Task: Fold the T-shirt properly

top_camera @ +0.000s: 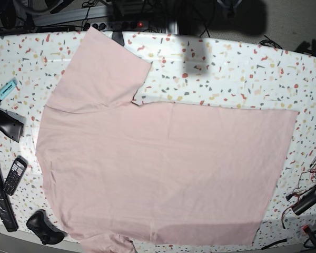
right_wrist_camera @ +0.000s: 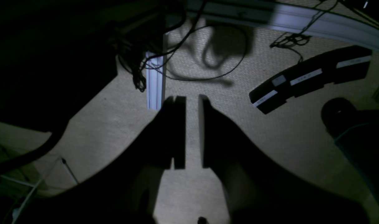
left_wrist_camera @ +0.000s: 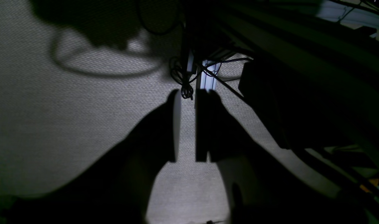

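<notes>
The pale pink T-shirt (top_camera: 163,168) lies spread flat on the speckled table (top_camera: 237,68) in the base view, plain side up. One sleeve (top_camera: 102,74) points to the far edge of the table and its hem is at the right. No lettering or label shows. Neither arm appears in the base view. In the left wrist view my left gripper (left_wrist_camera: 189,93) hangs over grey carpet, its fingers a narrow gap apart and empty. In the right wrist view my right gripper (right_wrist_camera: 192,98) also hangs over carpet, its fingers slightly apart and empty. The shirt shows in neither wrist view.
On the table's left edge lie a teal marker (top_camera: 5,89), a black handset (top_camera: 14,175), a long black bar (top_camera: 0,197) and a black device (top_camera: 45,227). Cables and tools (top_camera: 310,195) lie at the right edge. A power strip (right_wrist_camera: 311,77) lies on the floor.
</notes>
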